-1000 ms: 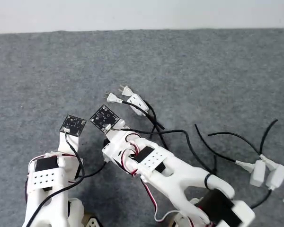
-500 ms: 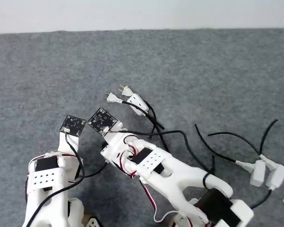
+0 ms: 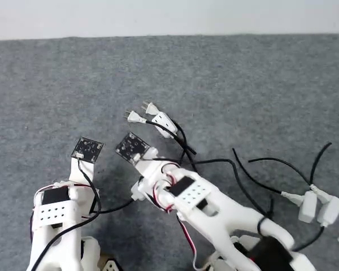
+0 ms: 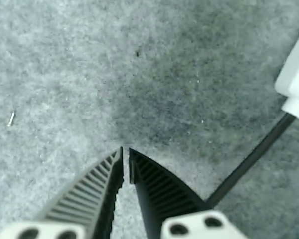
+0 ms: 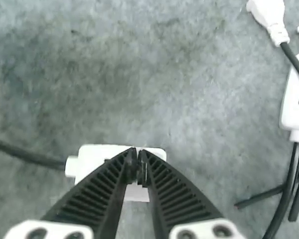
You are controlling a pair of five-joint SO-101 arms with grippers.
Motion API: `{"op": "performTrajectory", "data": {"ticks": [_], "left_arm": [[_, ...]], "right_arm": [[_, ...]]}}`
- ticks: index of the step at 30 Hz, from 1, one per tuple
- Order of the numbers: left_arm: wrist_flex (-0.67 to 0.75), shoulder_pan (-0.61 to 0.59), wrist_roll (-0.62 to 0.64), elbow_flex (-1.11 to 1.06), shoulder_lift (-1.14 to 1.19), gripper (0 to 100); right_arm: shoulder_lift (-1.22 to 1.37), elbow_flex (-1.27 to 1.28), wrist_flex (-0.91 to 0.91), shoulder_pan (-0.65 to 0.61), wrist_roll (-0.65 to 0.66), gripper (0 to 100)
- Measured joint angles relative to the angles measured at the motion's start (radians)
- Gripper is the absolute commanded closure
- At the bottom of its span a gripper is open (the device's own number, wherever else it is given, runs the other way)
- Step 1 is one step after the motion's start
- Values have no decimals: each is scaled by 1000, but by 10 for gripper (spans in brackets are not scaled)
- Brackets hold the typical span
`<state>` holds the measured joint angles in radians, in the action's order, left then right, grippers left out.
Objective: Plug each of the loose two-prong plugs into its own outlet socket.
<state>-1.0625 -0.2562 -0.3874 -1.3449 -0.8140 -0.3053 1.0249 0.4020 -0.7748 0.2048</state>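
1. Right arm (image 3: 192, 195) has shifted slightly toward the worktop's (image 3: 260, 79) right edge.
2. Right claw (image 5: 137, 158) clenched over a white corded block (image 5: 97, 157).
3. Left claw (image 4: 125, 154) clenched, empty.
4. 2 2-prong plugs (image 3: 137, 117) lie mid-worktop; outlet sockets (image 3: 308, 206) near right edge.

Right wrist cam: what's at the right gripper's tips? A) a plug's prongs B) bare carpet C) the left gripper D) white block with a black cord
D: the right gripper has its closed tips on a white block, with a black cord leaving its side.
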Motion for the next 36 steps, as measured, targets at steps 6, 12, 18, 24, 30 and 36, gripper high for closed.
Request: {"op": "performTrajectory", "data": {"ticks": [6,12,18,24,30,36], "left_arm": [[0,0,0,0,0,985],[0,0,0,0,0,985],[-74,0,-54,18,0,986],[-130,-44,-276,25,0,987],[-272,-147,-674,60,-2,987],[-434,-192,-760,258,-2,985]], "right_arm": [[-80,66,0,-3,17,990],[-84,72,0,-3,17,990],[-84,72,0,-3,61,990],[-71,71,0,-2,66,990],[-71,71,0,-2,66,990],[-71,71,0,-2,66,990]]}}
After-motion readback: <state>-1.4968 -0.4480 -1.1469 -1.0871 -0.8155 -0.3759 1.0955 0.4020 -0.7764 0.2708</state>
